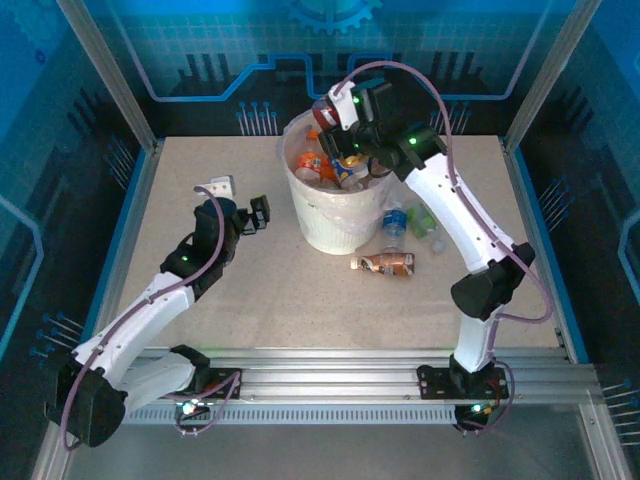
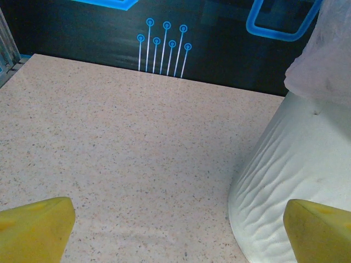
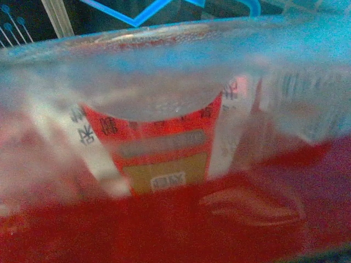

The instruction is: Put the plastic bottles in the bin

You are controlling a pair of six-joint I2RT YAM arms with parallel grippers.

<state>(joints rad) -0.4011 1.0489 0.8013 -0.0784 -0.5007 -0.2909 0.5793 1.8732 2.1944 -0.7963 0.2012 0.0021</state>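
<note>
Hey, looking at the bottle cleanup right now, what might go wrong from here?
1. The right gripper holds the red-labelled bottle over the far rim of the bin; released there, it may fall behind the bin.
2. The bottles inside are piled close to the rim, so another one might roll out.
3. The open left gripper sits near the bin's wall and might nudge it.
</note>
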